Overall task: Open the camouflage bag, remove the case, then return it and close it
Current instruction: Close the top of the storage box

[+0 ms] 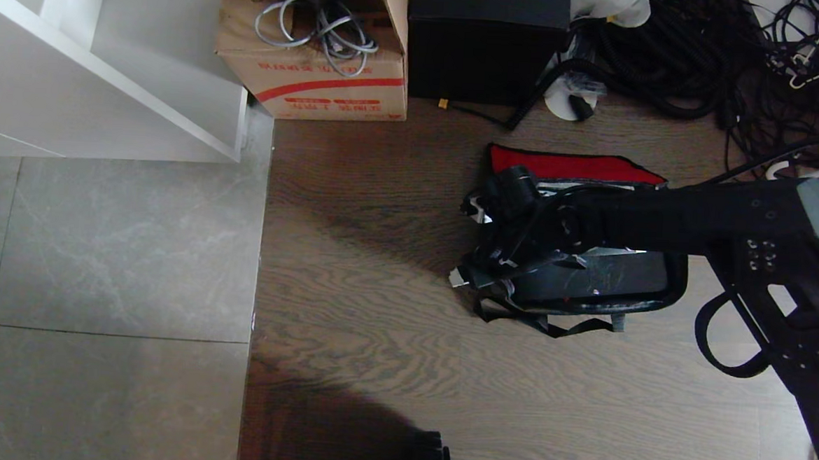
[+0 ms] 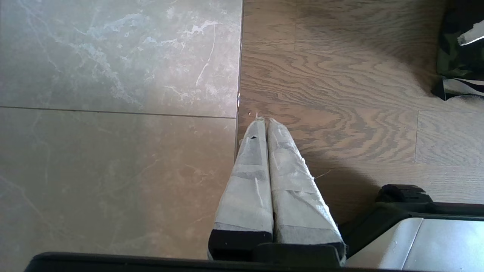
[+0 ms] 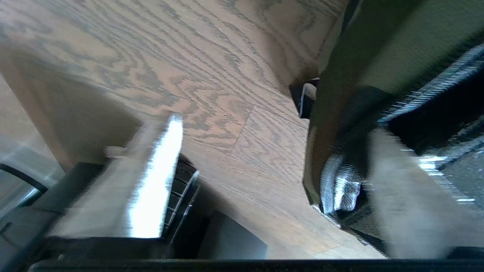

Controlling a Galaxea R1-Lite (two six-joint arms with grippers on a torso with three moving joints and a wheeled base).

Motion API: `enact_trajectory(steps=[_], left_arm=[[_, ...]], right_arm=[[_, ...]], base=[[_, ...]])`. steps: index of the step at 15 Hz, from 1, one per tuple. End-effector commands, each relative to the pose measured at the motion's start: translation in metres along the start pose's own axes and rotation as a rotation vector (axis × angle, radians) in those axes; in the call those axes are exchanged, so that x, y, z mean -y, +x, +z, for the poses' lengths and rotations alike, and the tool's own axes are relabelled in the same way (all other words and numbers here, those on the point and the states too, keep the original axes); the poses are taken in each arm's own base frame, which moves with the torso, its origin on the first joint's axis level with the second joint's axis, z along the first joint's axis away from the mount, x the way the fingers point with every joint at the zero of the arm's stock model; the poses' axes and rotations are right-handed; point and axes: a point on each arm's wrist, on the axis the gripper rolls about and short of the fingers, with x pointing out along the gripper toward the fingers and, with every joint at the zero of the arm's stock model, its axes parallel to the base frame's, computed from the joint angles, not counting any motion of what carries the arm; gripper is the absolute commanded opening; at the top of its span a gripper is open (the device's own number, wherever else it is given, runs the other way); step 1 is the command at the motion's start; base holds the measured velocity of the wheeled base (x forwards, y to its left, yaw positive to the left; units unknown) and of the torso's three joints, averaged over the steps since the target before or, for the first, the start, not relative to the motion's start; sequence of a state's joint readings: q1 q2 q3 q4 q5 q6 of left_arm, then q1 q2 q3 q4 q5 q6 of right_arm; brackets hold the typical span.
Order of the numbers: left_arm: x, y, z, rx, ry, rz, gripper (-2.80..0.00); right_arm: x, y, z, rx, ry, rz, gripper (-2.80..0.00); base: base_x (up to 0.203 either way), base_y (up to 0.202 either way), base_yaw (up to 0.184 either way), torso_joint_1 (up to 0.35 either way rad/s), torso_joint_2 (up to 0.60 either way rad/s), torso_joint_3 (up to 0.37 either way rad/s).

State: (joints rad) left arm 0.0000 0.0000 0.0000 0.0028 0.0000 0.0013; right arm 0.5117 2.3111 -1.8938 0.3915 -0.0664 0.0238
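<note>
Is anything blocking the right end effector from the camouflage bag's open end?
Nothing visible. The right end effector is already at the end of the camouflage bag, fingers spread: one over bare wood floor, the other over the bag's zipper edge.

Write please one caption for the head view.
Right arm reaching over the open camouflage bag on the wooden floor, red inner panel exposed.

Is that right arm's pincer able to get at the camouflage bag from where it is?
Probably yes: the right pincer stands open at the camouflage bag's end on the wooden floor, one finger over its zipper edge, nothing between.
</note>
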Motion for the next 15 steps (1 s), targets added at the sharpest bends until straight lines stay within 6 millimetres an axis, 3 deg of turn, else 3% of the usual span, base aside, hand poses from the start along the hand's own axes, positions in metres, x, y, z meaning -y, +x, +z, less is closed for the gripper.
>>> enact_trajectory(steps=[1,6,10,13,15], left_arm=[[0.000,0.000,0.000,0.000,-0.001,0.000,-2.80],[0.000,0.000,0.000,0.000,0.000,0.000,-2.80],[0.000,0.000,0.000,0.000,0.000,0.000,-2.80],[0.000,0.000,0.000,0.001,0.000,0.000,-2.80],[0.000,0.000,0.000,0.000,0.000,0.000,-2.80]], right_arm=[[0.000,0.002,0.001,0.005,0.000,-0.004,-2.80],[0.000,-0.006,0.004,0.024,0.004,-0.006,-2.80],[0.003,-0.051,0.017,0.084,0.026,0.017,-2.80],[0.011,-0.087,0.013,0.088,0.038,0.040,-2.80],[0.022,-0.099,0.012,0.098,-0.004,0.020,-2.80]], base=[[0.000,0.000,0.000,0.000,0.00,0.000],[0.000,0.000,0.000,0.000,0.00,0.000],[0.000,0.000,0.000,0.000,0.00,0.000],[0.000,0.000,0.000,0.000,0.00,0.000],[0.000,0.000,0.000,0.000,0.00,0.000]])
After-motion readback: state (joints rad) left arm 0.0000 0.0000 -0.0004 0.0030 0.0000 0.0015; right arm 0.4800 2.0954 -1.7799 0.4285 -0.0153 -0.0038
